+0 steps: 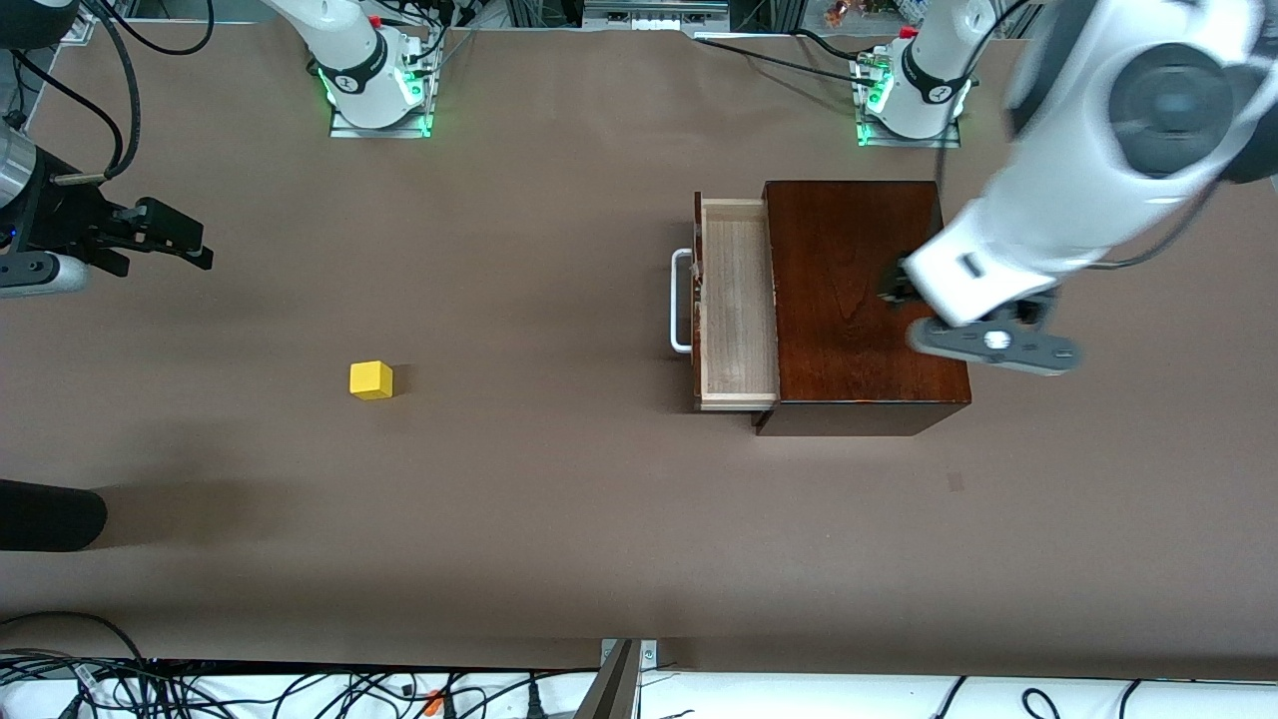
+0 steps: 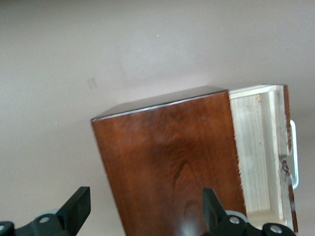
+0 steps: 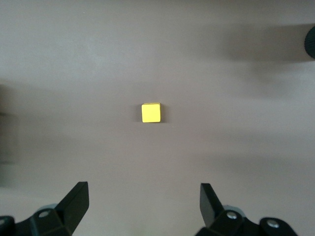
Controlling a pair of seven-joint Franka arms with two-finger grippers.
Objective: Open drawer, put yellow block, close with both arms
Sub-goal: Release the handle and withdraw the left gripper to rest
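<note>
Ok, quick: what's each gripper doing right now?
Left gripper: open, empty, over the box.
Right gripper: open, empty, over the table above the yellow block.

Two white arms with dark grey joint sections. Right arm's base [image 1: 371,75], upper left of the front frame: rounded white shell, black ring with a small white mark, green glow at its foot, square metal mounting plate. Left arm's base [image 1: 924,85], upper right: same ring, same green light, a red part at the top. Black cables loop around both bases. Left arm's large joint, far upper right, has a round dark grey cap; a grey flat bracket with a white screw sits under its wrist. Both wrist views, lower edge: black wedge-shaped jaws, round silver screw heads at their roots.
</note>
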